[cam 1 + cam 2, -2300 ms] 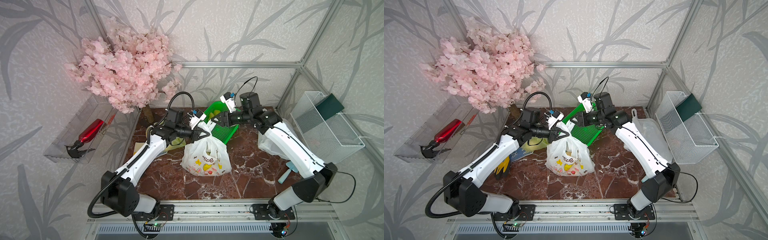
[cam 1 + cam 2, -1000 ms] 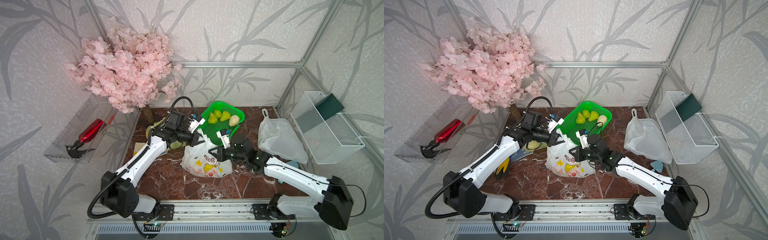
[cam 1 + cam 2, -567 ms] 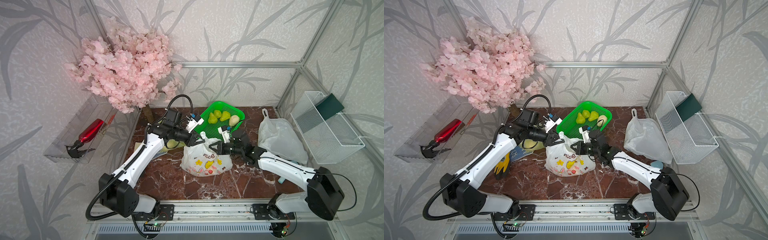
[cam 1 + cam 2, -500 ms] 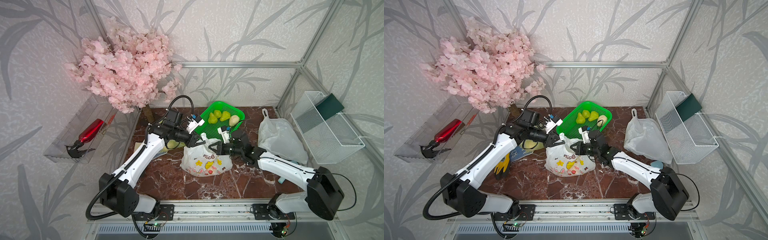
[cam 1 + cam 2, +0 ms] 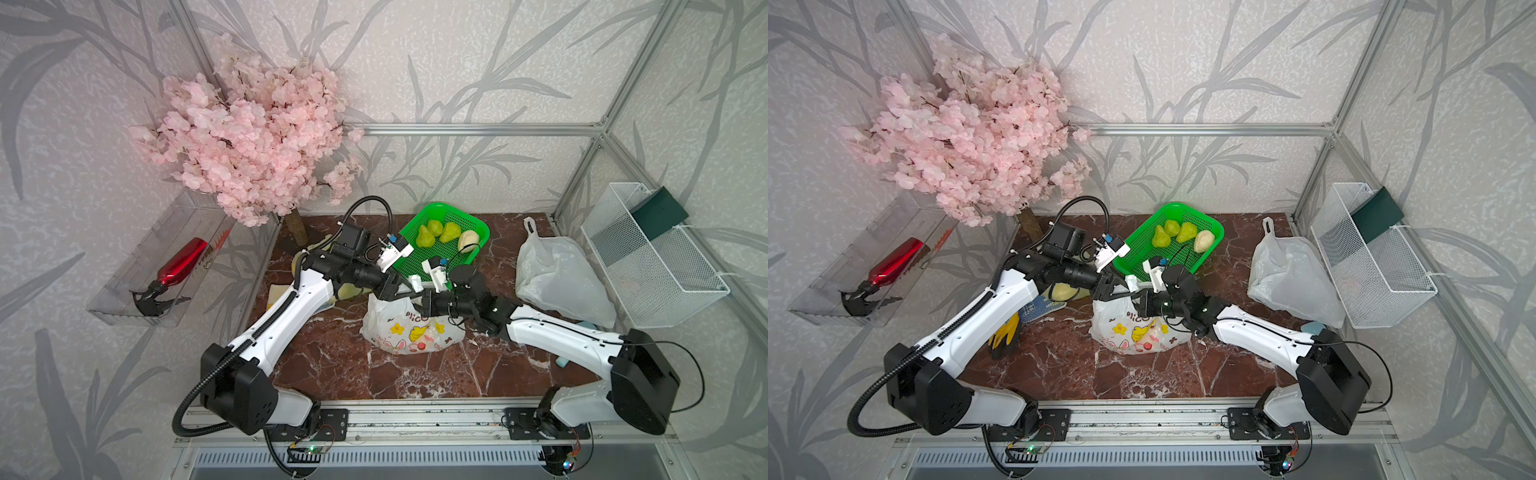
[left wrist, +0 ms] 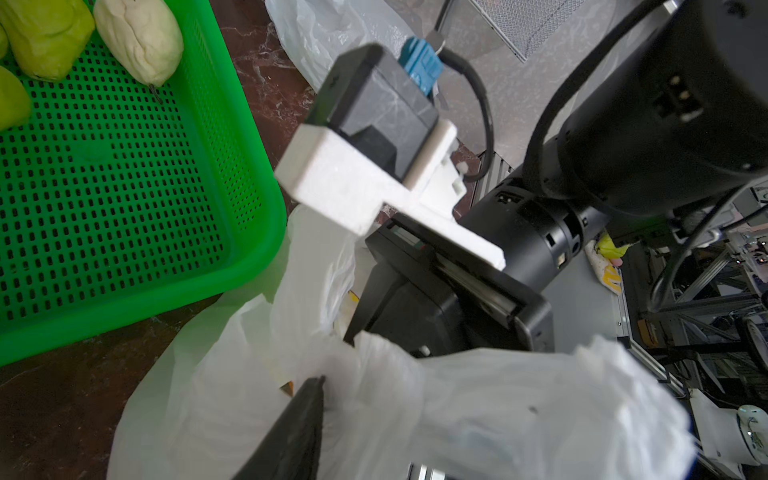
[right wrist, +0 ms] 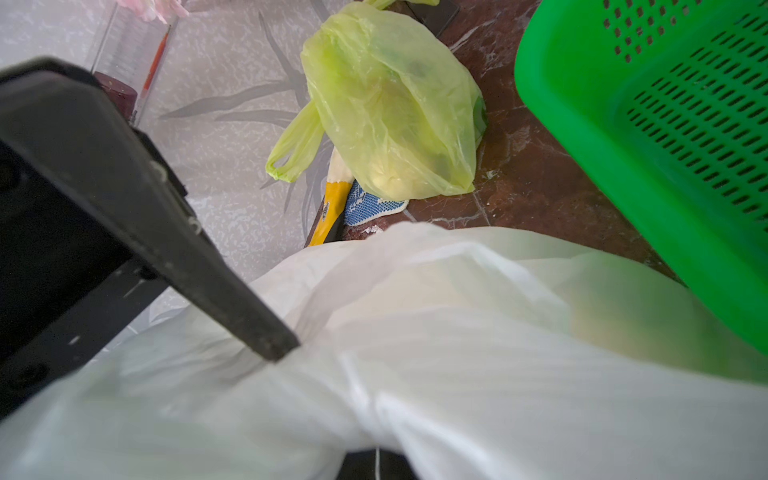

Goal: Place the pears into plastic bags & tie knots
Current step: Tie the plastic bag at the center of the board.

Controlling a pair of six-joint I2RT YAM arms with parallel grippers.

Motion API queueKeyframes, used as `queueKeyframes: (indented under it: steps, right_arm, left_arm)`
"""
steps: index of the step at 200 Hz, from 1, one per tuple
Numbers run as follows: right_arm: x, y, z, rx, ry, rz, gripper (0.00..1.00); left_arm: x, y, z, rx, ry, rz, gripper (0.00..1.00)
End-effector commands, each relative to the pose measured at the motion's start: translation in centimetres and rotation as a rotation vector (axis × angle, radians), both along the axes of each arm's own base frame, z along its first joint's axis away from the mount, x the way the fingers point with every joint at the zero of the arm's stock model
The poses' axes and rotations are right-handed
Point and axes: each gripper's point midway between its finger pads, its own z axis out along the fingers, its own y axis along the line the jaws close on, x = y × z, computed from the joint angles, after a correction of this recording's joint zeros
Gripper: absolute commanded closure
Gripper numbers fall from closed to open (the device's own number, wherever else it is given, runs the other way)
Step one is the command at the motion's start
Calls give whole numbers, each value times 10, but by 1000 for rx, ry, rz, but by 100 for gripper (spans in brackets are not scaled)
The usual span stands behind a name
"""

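Observation:
A white plastic bag (image 5: 411,330) printed with bunnies and flowers sits mid-table, bulging. My left gripper (image 5: 1115,289) is at its top with jaws parted and plastic draped over one finger (image 6: 299,424). My right gripper (image 5: 1139,302) faces it, shut on the bag's twisted handle plastic (image 7: 365,411). Behind stands the green basket (image 5: 478,226). It holds three green pears (image 5: 424,237) (image 5: 435,227) (image 5: 450,232) and a cream pear (image 5: 468,240). A filled yellow-green bag (image 7: 390,108) lies under my left arm. Another white bag (image 5: 561,278) slumps at the right.
A pink blossom tree (image 5: 257,137) overhangs the back left corner. A white wire basket (image 5: 656,266) hangs on the right wall and a clear tray with a red bottle (image 5: 183,259) on the left. Yellow and blue gloves (image 5: 1005,332) lie beside my left arm.
My right arm has come down from above the green basket to the bag's top and taken the handle. My left gripper's jaws, shut on the bag before, have spread apart.

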Motion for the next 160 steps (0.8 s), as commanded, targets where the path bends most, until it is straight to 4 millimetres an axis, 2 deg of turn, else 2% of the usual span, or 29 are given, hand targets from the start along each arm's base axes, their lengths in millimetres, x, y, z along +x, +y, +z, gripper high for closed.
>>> queueKeyframes:
  steps: [1, 36, 54, 84, 101, 115, 135, 160]
  right_arm:
    - [7, 5, 12, 30, -31, -13, 100]
    - [7, 7, 12, 33, -32, -5, 100]
    - [6, 7, 13, 37, -32, 0, 100]
    - [3, 7, 14, 43, -27, 8, 100]
    - [2, 7, 15, 46, -27, 14, 100]
    - [0, 8, 13, 46, -24, 19, 100]
    - [-1, 9, 8, 41, -16, 24, 100]
    - [-1, 7, 10, 41, -28, 17, 100]
  left_arm:
    - [-17, 10, 4, 16, -47, -21, 42]
    - [-32, 8, 3, -26, -38, -70, 29]
    - [-31, 4, 0, -43, -28, -83, 24]
    - [-7, -1, -5, -15, -85, -17, 25]
    - [14, 3, -10, 13, -154, 70, 30]
    - [31, 2, -8, -1, -197, 140, 42]
    - [42, 1, -5, -18, -205, 185, 59]
    - [47, 2, -7, -8, -215, 207, 77]
